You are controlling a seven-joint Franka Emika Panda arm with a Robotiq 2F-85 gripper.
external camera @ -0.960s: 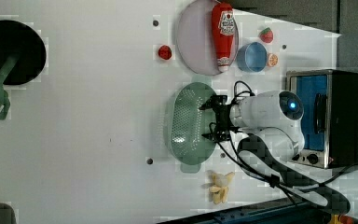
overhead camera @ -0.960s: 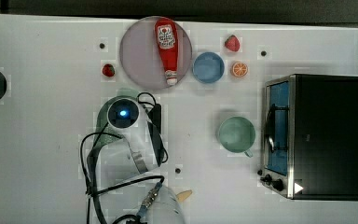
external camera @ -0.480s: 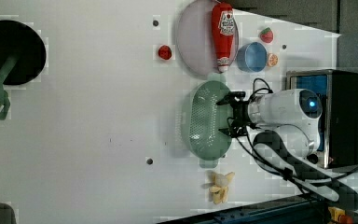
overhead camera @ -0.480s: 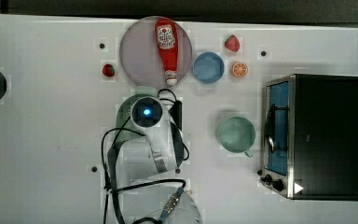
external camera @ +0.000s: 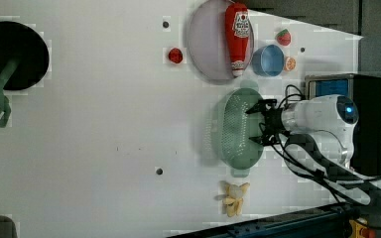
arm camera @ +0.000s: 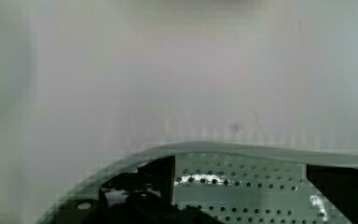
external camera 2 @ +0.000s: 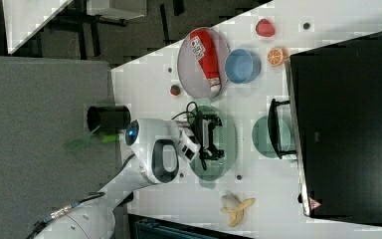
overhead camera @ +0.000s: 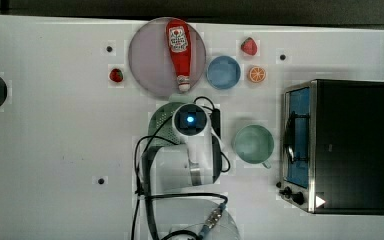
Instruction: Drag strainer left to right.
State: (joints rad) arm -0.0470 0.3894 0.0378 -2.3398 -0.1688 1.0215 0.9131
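While its jaws stand spread wide, the gripper (external camera: 259, 123) reaches into the strainer (external camera: 230, 131)

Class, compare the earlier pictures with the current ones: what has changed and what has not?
The strainer and the open gripper inside it have slid toward the left view's right, nearer the oven. The ketchup, blue bowl, green cup and banana stayed put.

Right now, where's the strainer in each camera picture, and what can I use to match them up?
Top view: the strainer shows just below the plate, mostly under the arm.
Left view: centre-right, with the gripper inside it.
Right view: its rim shows at centre, under the arm.
Wrist view: its holed wall lies between the fingers.
Shared landmark: the ketchup bottle on the plate, next to the strainer.
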